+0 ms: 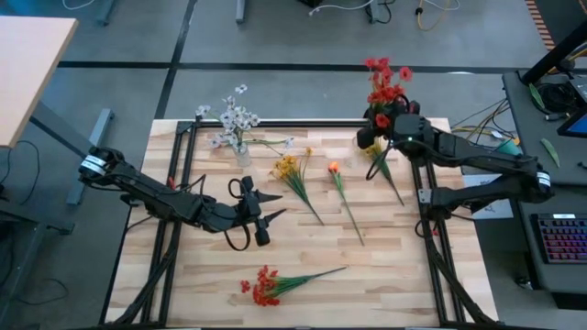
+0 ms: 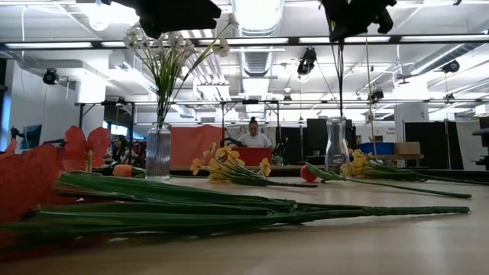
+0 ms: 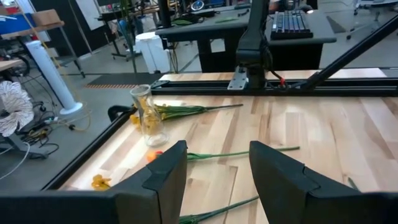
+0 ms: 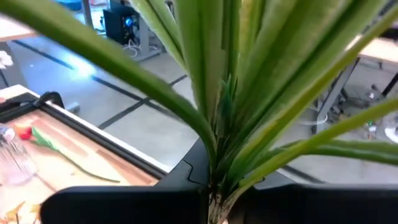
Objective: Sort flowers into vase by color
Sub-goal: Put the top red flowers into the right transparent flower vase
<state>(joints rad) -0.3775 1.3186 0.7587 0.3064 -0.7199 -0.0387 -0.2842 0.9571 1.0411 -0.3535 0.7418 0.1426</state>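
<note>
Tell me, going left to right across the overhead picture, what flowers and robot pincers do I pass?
White flowers in a vase → left pincer, open and empty → yellow flowers → orange flower → red flowers, gripped by the right pincer. The red bunch lying near the front edge overlaps the left pincer's span, so I left it out.

no readable text, labels, brands, numbers or signs in any view.

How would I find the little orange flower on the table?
Start at the vase of white flowers at the table's far edge. Go past the yellow spray beside it. Next comes the orange flower: one small bloom on a stem with a green leaf, not a cluster.
</note>
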